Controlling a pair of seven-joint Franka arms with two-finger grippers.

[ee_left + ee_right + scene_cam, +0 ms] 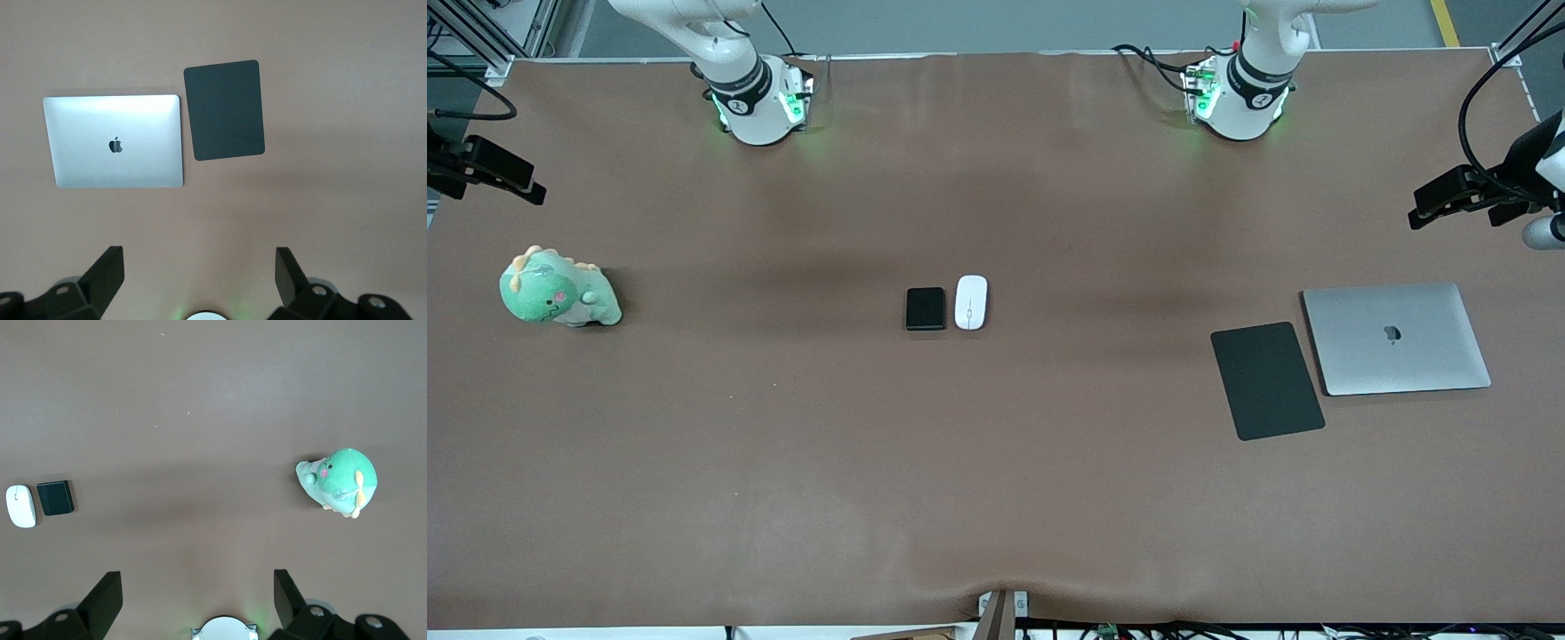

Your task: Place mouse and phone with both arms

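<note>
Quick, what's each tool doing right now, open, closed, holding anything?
Left tool: open, empty, above the table by the laptop.
Right tool: open, empty, waiting.

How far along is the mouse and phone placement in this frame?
Nothing looks done. The mouse and phone lie side by side mid-table, untouched. The left gripper is open above the laptop and black mat; the right gripper is open, empty. Both pickups and placements remain.

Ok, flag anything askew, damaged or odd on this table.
Nothing damaged or spilled. Only the black mat beside the laptop sits slightly rotated. The mouse and phone lie neatly side by side.
</note>
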